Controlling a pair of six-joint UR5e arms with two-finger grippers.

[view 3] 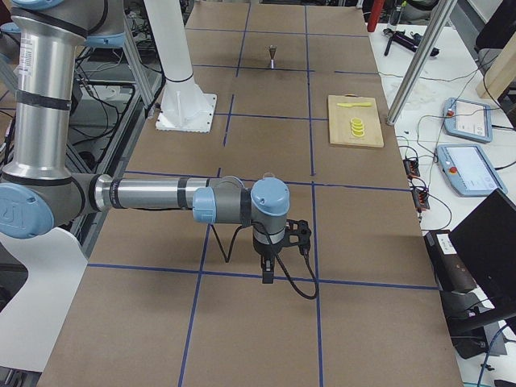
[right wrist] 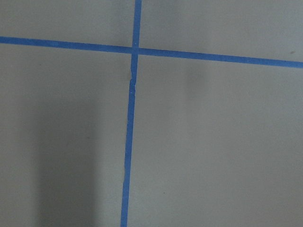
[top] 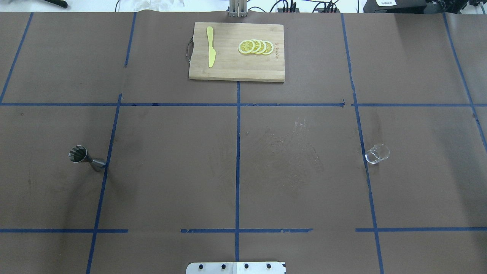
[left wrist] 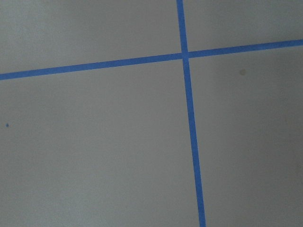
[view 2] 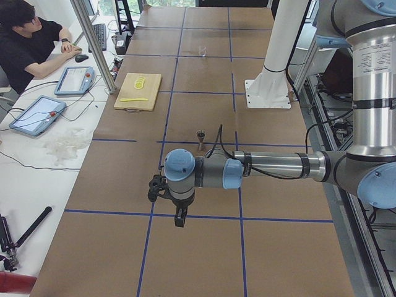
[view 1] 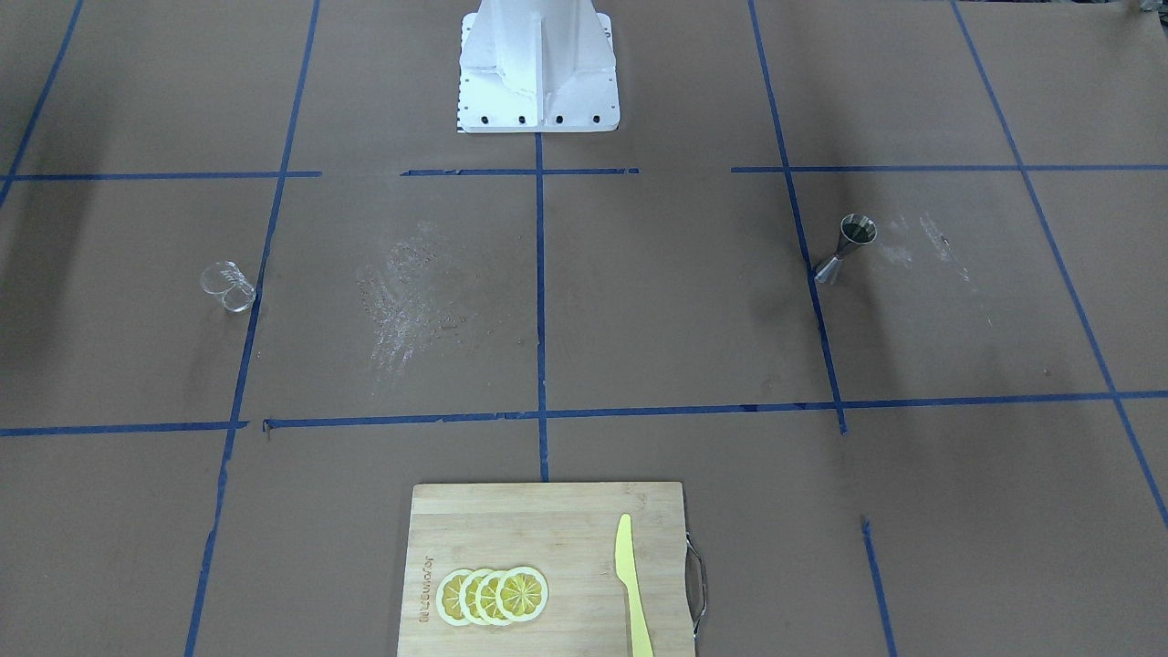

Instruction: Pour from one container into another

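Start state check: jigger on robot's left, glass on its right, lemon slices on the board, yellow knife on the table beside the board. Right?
One thing off: the yellow knife lies on the cutting board, near its handle end, not on the table beside it, as the overhead exterior view shows. The jigger, glass and lemon slices are as you say.

Cut off by the lower edge of the front-facing view: the near side of the cutting board point(view 1: 511, 520) and the handle end of the yellow knife point(view 1: 630, 584). Cropped at the top edge there: the robot base point(view 1: 538, 82). Too small in the left side view to judge any contents: the glass point(view 2: 202, 51). Dark inside the jigger point(view 1: 844, 248), filling not possible to tell. Visible only from the two side views: left end effector point(view 2: 179, 219) and right end effector point(view 3: 267, 274), so impossible to say whether spread or closed.
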